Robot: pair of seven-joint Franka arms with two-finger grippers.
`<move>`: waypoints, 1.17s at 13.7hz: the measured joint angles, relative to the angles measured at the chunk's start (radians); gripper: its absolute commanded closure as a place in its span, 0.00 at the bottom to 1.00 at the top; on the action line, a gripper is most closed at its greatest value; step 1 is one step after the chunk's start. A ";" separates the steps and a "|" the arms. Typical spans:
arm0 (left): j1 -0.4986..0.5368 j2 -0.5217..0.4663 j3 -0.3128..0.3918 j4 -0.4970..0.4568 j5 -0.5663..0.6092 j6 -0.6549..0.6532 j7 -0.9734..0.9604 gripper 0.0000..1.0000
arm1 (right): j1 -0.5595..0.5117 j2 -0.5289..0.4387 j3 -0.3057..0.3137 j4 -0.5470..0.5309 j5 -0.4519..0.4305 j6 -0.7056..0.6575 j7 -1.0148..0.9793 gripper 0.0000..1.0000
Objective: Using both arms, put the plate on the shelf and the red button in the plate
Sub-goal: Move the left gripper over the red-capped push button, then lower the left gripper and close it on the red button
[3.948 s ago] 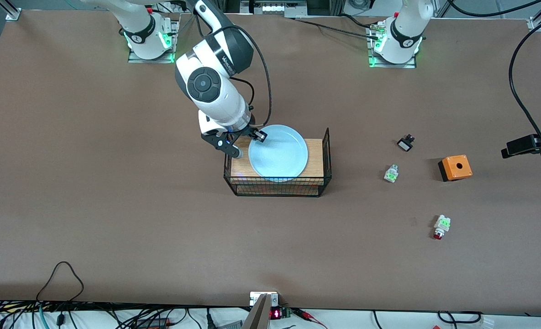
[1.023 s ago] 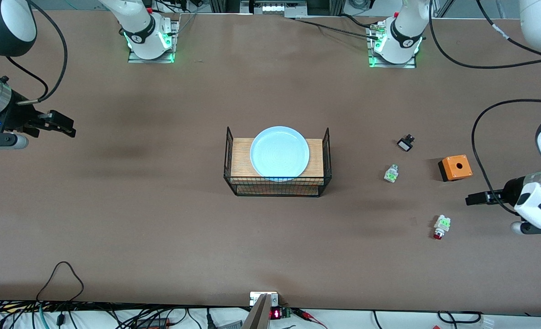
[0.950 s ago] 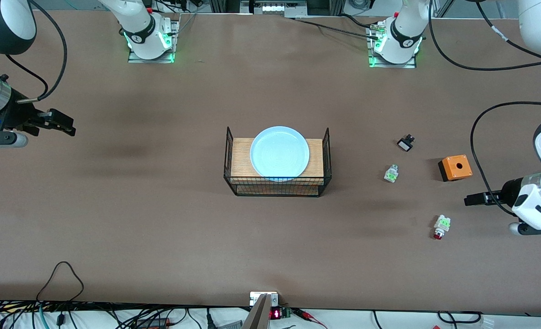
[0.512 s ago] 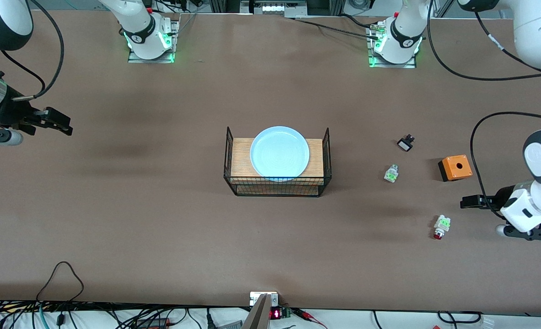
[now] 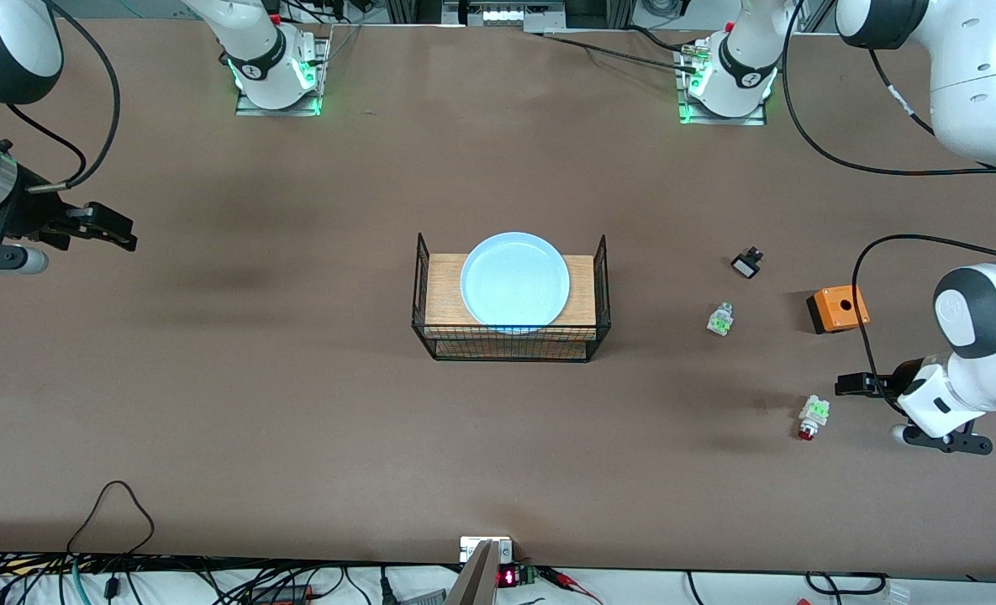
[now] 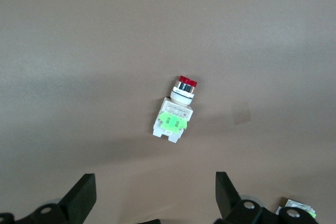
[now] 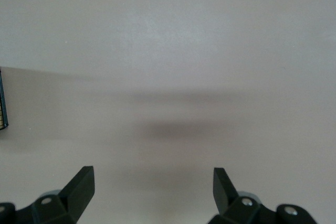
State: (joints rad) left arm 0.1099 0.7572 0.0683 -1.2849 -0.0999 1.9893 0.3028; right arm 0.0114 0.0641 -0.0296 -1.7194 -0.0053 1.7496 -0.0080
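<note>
Plate (image 5: 514, 281) rests on the wooden top of a wire basket (image 5: 601, 286) at the middle of the table (image 5: 296, 403) in the front view, with nothing touching it. Toward the left arm's end lies the red button (image 5: 811, 418) on its side, red cap pointing toward the front camera; the left gripper (image 5: 852, 385) hangs in the air just beside it, not touching. An orange box (image 5: 836, 308), a white-green part (image 5: 719, 319) and a small black part (image 5: 746, 264) lie farther from the camera than the button. The right gripper (image 5: 115, 230) waits over bare table at the right arm's end, well apart from the plate. In the left wrist view, the red button (image 6: 175, 113) lies ahead of the wide-spread fingers (image 6: 81, 198), clear of both and roughly centred between their lines. In the right wrist view, the fingers (image 7: 80, 186) stand wide over bare table, holding nothing, a basket corner (image 7: 2, 103) at the edge.
</note>
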 measured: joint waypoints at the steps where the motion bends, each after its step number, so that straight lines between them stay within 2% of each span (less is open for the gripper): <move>1: 0.000 0.009 0.000 0.000 0.000 0.023 0.000 0.00 | 0.000 0.000 0.000 0.000 0.000 0.000 0.002 0.00; 8: -0.012 0.157 -0.005 -0.001 0.000 0.228 -0.022 0.00 | 0.002 0.001 0.004 0.008 0.000 0.000 0.020 0.00; 16: -0.072 0.180 -0.013 0.000 -0.001 0.258 -0.138 0.00 | 0.002 0.001 0.005 0.011 0.000 0.000 0.023 0.00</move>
State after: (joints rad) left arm 0.0375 0.9372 0.0552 -1.2847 -0.1011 2.2471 0.1646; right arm 0.0135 0.0649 -0.0250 -1.7079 -0.0051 1.7493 0.0149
